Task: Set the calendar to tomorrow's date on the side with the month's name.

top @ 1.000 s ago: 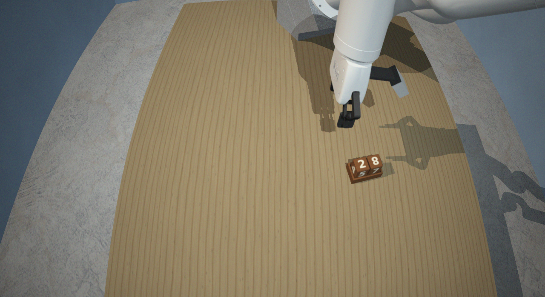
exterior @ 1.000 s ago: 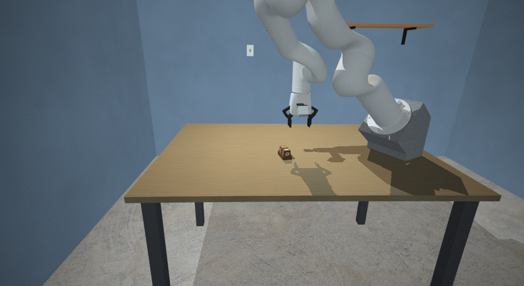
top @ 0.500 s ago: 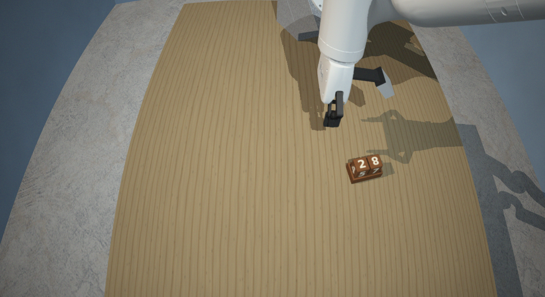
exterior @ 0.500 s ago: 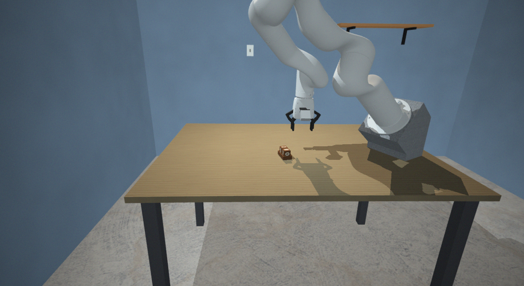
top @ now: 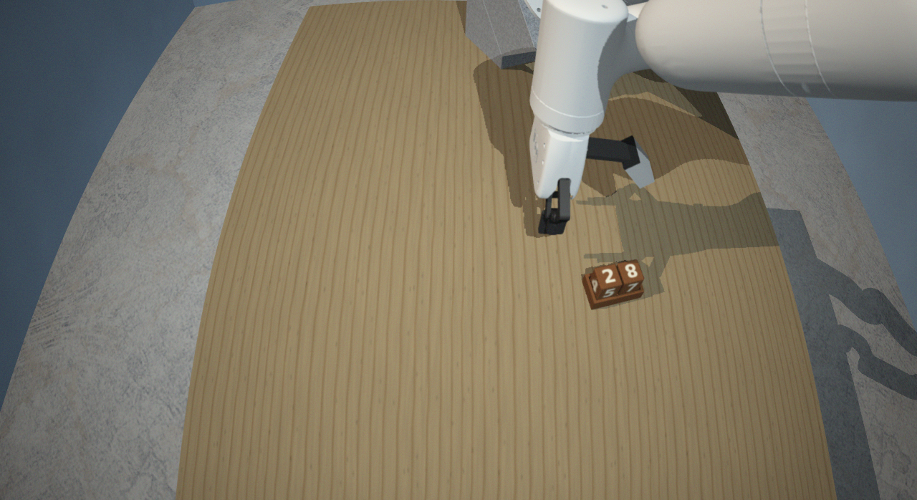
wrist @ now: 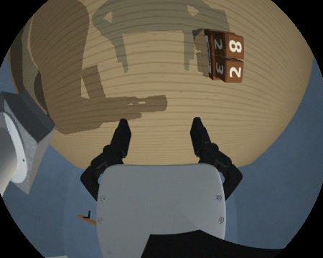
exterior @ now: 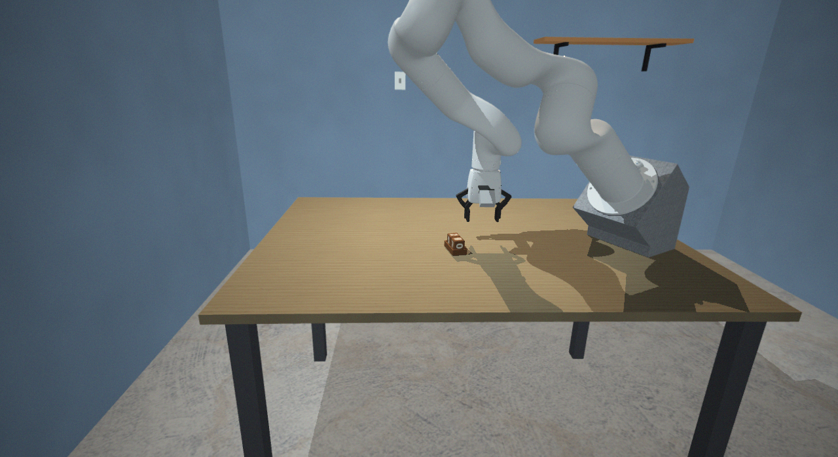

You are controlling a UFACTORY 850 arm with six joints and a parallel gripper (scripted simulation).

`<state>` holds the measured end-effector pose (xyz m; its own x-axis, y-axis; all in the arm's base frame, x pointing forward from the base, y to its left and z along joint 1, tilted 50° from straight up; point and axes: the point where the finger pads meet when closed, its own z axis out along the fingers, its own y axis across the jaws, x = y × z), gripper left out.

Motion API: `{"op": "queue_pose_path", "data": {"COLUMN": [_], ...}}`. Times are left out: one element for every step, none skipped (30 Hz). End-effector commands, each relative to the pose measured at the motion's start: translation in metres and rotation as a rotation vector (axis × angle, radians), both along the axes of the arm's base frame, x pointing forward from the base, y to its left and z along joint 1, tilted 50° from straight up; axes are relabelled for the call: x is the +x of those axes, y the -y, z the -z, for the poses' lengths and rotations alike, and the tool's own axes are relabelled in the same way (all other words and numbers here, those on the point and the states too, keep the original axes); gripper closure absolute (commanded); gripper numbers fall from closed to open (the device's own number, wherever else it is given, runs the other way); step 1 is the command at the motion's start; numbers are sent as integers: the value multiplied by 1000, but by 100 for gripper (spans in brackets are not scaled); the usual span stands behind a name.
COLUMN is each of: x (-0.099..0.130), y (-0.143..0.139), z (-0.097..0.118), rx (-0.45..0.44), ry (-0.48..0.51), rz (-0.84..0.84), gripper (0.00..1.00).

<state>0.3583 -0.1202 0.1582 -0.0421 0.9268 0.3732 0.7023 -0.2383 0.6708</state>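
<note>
The small brown calendar tray (top: 599, 302) (wrist: 204, 54) lies flat on the wooden table (top: 385, 272) with two brown cubes side by side in it. The left cube (top: 607, 276) (wrist: 233, 72) shows a 2 on top and the right cube (top: 629, 270) (wrist: 232, 46) an 8. In the top view their front faces show 5 and 7. In the exterior view the calendar (exterior: 455, 243) is small. My gripper (top: 552, 223) (exterior: 481, 217) (wrist: 160, 125) is open and empty. It hangs above the table, apart from the calendar, to its left and nearer the arm's base.
The arm's grey base block (top: 496, 19) (exterior: 638, 217) stands at the table's far end. A wall shelf (exterior: 612, 41) hangs behind the arm. The arm's shadows fall beside the calendar.
</note>
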Motion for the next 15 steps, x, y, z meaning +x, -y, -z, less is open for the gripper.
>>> {"op": "queue_pose_path", "data": {"x": [1,2,3,4,5,7,9,10,13,15,17,19,19,19,21], "y": [0,0,-1,-1,-2,-2,-3,-4,-5,-6,-7,-7,-7,-7,-8], "z": [1,2,2,3,4,6,7,9,11,13,15,17,17,17,19], "rx": [0,0,0,0,0,0,0,0,0,0,0,0,0,0,0], "ry": [1,1,1,1,1,1,1,1,1,1,1,1,1,1,1], "rz": [1,1,1,1,1,1,1,1,1,1,1,1,1,1,1], "gripper": [0,0,0,0,0,0,0,0,0,0,0,0,0,0,0]}}
